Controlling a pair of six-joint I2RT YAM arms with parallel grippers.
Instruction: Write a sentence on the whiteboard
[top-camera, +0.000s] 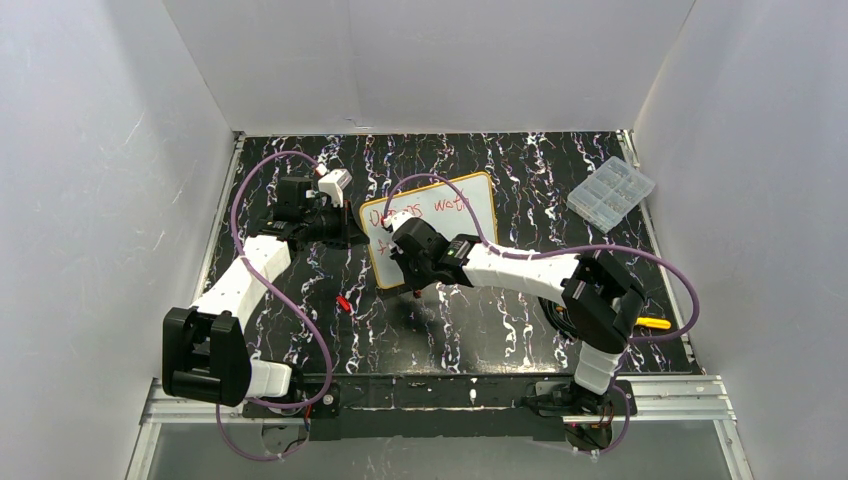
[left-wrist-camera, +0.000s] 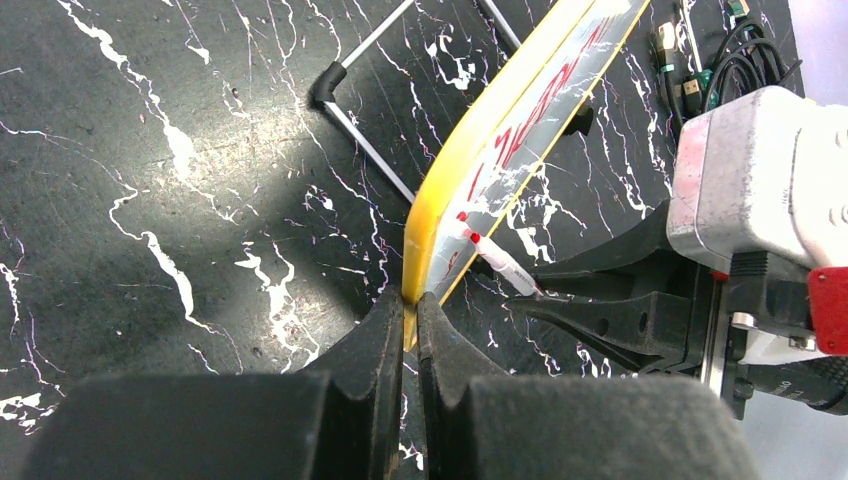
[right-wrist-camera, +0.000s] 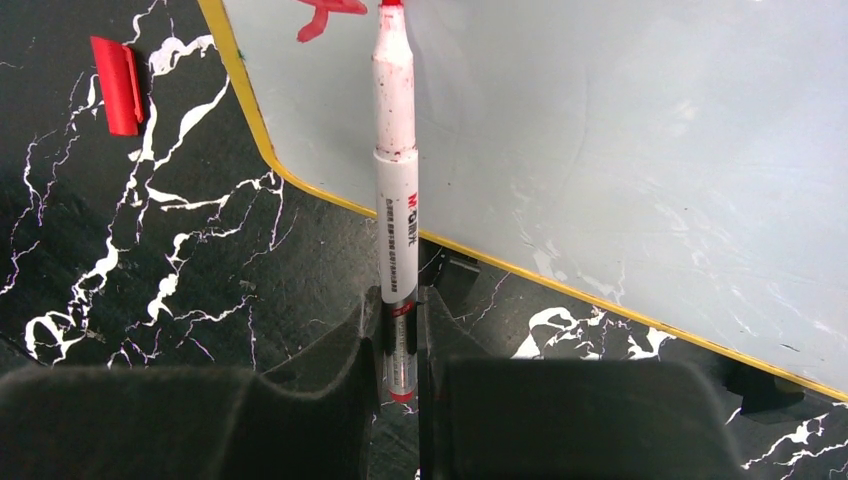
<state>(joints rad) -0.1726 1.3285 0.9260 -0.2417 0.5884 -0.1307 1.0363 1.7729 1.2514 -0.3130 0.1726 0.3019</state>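
Observation:
The whiteboard (top-camera: 455, 205), yellow-framed, stands tilted on the dark marbled table. Red words of the sentence (top-camera: 425, 208) run along its upper line; the lower line is mostly hidden behind my right arm. My left gripper (left-wrist-camera: 410, 318) is shut on the board's yellow frame (left-wrist-camera: 425, 235) at its left edge. My right gripper (right-wrist-camera: 400, 322) is shut on a white marker (right-wrist-camera: 396, 190) near its rear end. The marker's red tip points at the board face (right-wrist-camera: 600, 130) beside a red stroke (right-wrist-camera: 325, 15). I cannot tell whether the tip touches. In the left wrist view the marker (left-wrist-camera: 500, 262) meets the board low down.
The marker's red cap (top-camera: 343, 302) (right-wrist-camera: 118, 85) lies on the table left of the board. A clear compartment box (top-camera: 611, 190) sits at the back right. A yellow object (top-camera: 653, 323) lies beside the right arm. White walls enclose the table.

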